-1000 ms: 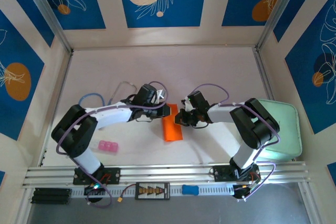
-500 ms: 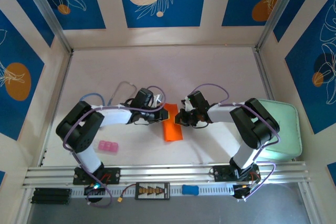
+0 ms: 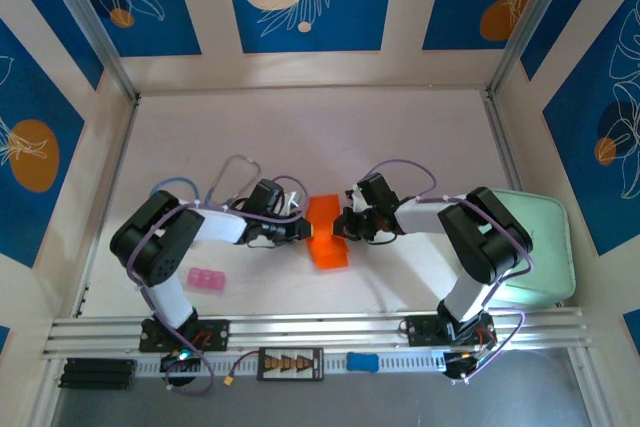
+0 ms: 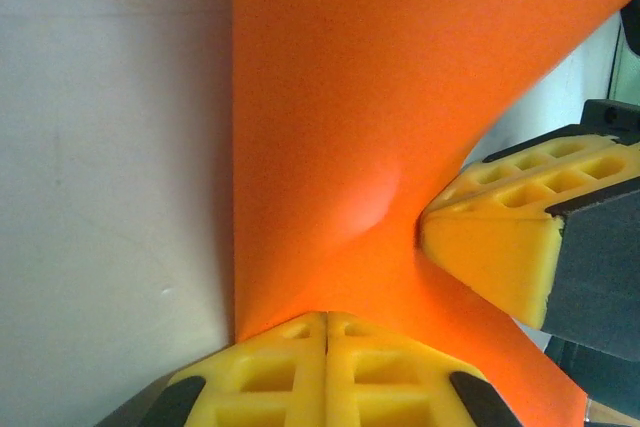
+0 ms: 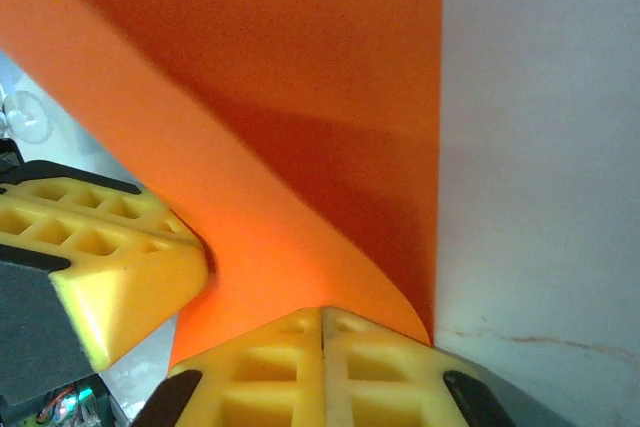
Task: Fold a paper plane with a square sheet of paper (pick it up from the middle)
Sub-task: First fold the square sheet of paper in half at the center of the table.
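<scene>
White tabletop point(image 3: 400, 137), blue floral wall panels point(image 3: 330, 7) all round. The orange sheet of paper point(image 3: 326, 237) is mid-table, bowed up, long axis running away from the bases. The left end effector point(image 3: 303, 231) is clamped on its left edge and the right end effector point(image 3: 345, 228) on its right. They face each other, equally near, so I'd guess the next fold goes along that axis.

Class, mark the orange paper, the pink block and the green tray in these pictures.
paper point(image 3: 330, 250): top view, its lower half.
pink block point(image 3: 206, 280): top view, its middle.
green tray point(image 3: 550, 247): top view, bare right side.
</scene>
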`<state>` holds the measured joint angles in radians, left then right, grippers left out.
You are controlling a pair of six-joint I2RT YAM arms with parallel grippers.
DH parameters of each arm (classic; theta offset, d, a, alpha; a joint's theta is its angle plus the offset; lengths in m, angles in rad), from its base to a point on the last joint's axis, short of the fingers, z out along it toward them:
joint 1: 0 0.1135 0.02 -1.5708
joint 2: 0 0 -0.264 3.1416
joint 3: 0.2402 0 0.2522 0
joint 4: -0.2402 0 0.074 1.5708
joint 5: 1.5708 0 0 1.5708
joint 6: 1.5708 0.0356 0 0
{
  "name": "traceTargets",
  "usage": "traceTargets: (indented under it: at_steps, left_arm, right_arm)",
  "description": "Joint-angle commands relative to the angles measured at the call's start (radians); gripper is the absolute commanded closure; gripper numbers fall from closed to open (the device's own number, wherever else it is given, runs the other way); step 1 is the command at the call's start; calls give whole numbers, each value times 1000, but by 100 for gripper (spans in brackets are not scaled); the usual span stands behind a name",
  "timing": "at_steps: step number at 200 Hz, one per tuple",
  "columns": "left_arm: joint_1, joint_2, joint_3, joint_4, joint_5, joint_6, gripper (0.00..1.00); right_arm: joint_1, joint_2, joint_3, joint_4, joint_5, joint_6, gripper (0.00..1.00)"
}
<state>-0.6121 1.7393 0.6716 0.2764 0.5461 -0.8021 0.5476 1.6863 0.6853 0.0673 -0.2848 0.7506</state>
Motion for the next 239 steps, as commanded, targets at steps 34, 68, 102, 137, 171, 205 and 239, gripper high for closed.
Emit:
traceTargets:
  at_steps: [34, 68, 102, 137, 171, 205, 239]
  left_arm:
    - [0, -139, 55, -123, 6, -77, 100]
    - [-24, -124, 57, -72, 47, -147, 100]
    - [-39, -70, 28, -36, 58, -169, 100]
    - [-45, -28, -3, -51, 49, -136, 100]
    - [-43, 3, -47, -92, 10, -63, 100]
    - [-44, -28, -34, -225, -41, 34, 100]
    - [-47, -110, 19, -227, -14, -16, 100]
  right_arm:
    - [3, 15, -33, -118, 95, 9, 100]
    - [5, 16, -31, -118, 92, 11, 100]
    - [6, 21, -30, -119, 90, 9, 100]
    - [6, 20, -33, -119, 93, 10, 100]
    - [6, 26, -34, -118, 92, 10, 100]
    - [6, 26, -35, -121, 95, 11, 100]
    - [6, 24, -37, -117, 97, 13, 100]
